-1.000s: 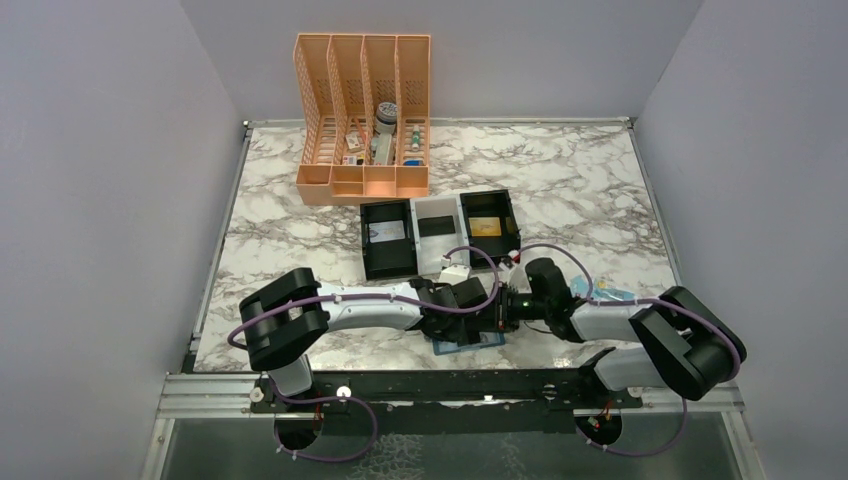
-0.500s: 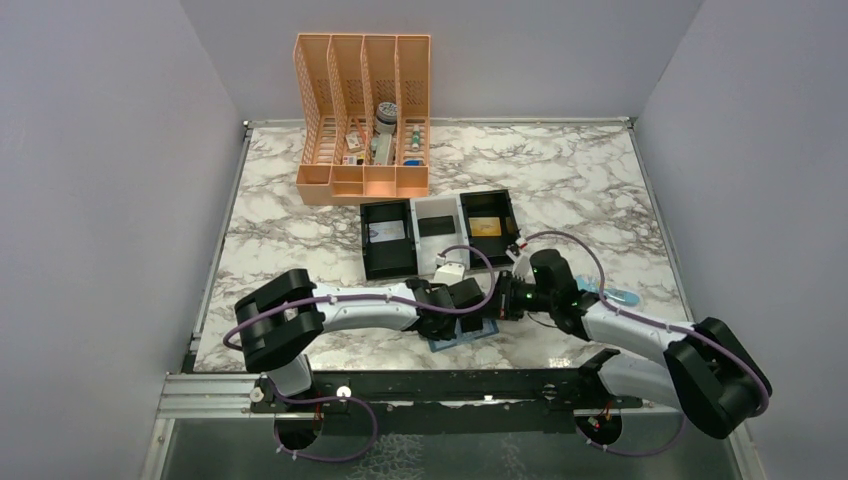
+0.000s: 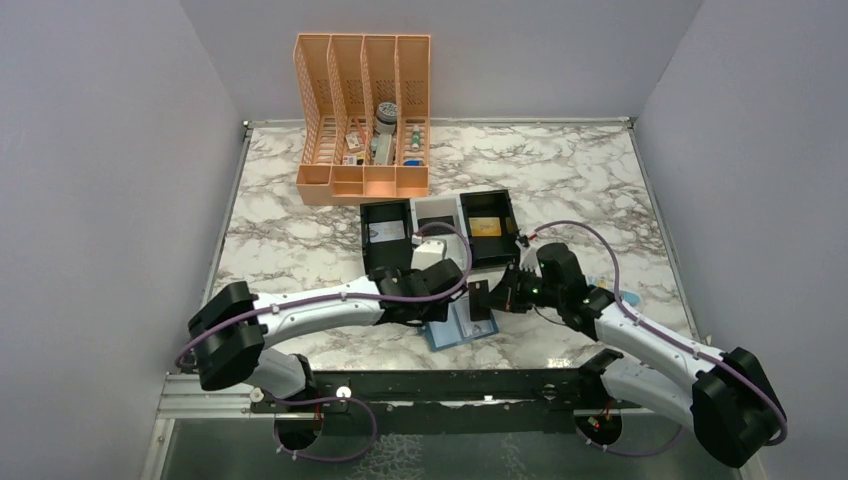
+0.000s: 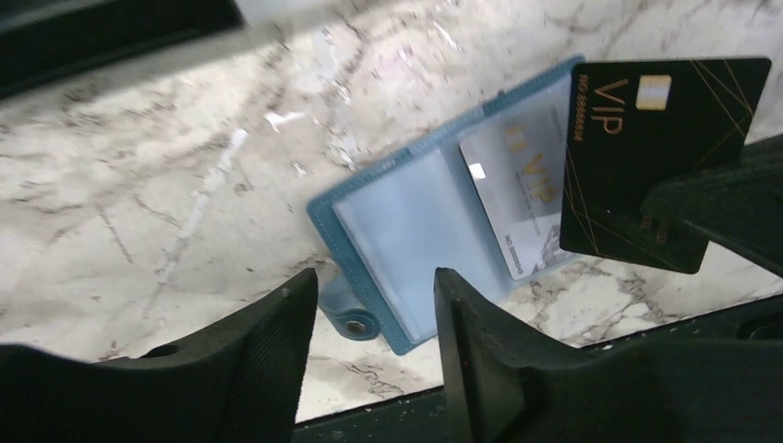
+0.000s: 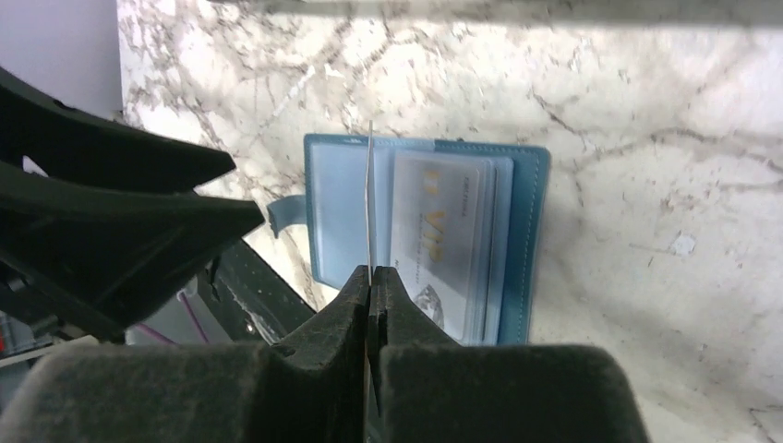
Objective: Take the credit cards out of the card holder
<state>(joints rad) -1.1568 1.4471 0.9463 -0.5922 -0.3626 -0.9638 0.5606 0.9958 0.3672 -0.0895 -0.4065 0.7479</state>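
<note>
The light-blue card holder (image 3: pixel 455 330) lies open on the marble near the front edge. It shows in the left wrist view (image 4: pixel 406 221) and the right wrist view (image 5: pixel 334 208). A pale VIP card (image 4: pixel 519 198) still sits in its right panel (image 5: pixel 443 231). My right gripper (image 3: pixel 497 297) is shut on a black VIP card (image 4: pixel 660 148), held on edge above the holder (image 5: pixel 369 185). My left gripper (image 4: pixel 374 309) is open and empty, hovering over the holder's left edge and snap tab (image 3: pixel 440 300).
A black-and-white three-compartment tray (image 3: pixel 412 210) stands just behind the grippers, with flat items inside. An orange file rack (image 3: pixel 364 180) stands at the back. A pale blue packet (image 3: pixel 592 284) lies partly under my right arm. The table's front edge is close.
My right gripper has drawn the black card out of the holder and lifted it. My left gripper has opened and risen above the holder, which now shows open.
</note>
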